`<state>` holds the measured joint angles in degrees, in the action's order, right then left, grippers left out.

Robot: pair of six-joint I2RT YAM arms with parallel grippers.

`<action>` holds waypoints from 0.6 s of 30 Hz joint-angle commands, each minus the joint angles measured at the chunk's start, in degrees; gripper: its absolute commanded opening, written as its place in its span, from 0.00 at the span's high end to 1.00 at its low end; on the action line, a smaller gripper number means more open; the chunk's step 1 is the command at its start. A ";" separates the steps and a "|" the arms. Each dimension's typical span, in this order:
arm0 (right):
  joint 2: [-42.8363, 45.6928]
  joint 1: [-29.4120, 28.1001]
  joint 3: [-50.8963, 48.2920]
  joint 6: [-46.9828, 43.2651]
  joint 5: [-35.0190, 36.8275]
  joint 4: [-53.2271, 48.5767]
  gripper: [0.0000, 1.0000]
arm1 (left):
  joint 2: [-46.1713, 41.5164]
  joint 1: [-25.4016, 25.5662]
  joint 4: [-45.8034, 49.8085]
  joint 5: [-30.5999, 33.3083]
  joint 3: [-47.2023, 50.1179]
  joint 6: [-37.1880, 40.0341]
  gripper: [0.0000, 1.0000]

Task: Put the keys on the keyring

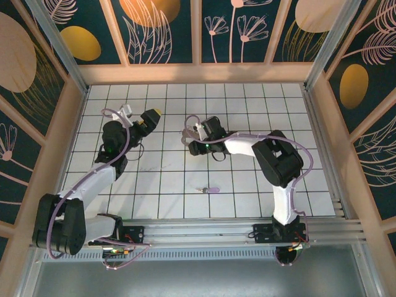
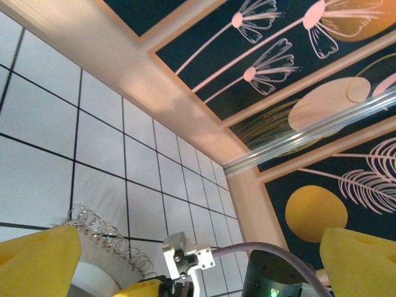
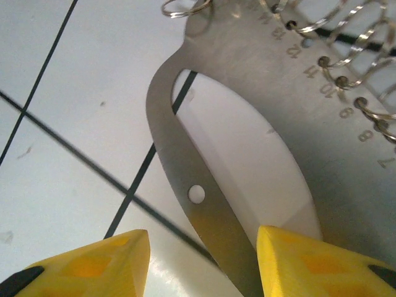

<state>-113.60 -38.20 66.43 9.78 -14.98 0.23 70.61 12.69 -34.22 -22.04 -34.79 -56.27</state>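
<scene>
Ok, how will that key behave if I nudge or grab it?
The key looks small and thin, so probably light. It lies flat on the table, so it would likely slide, not roll. Its slim shank may be hard to pinch.

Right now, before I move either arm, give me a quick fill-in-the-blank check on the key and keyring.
1. The key has a ___ head.
2. It lies loose on the tiled table, held by ___ gripper.
3. The right gripper has its fingers ___, astride the keyring band.
4. Beside its small rings, the keyring is stamped with ___.
Missing words: purple; neither; half-shut; numbers.
</scene>
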 commanded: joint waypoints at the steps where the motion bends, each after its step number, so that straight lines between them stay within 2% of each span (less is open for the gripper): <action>1: 1.24 -2.94 -3.17 2.21 -1.63 -5.91 0.51 | -1.44 1.34 2.21 0.58 -0.17 -1.10 0.01; 11: 3.84 -3.47 -0.16 2.54 4.88 -6.57 0.48 | -2.95 2.38 8.04 2.49 -1.60 -7.63 0.01; 18: 1.88 -3.38 1.48 1.75 5.36 -6.65 0.47 | -6.77 6.13 10.79 8.88 -1.99 -12.29 0.01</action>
<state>-111.15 -41.36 66.28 11.92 -10.33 -4.75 65.93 17.08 -25.19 -16.75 -34.87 -65.54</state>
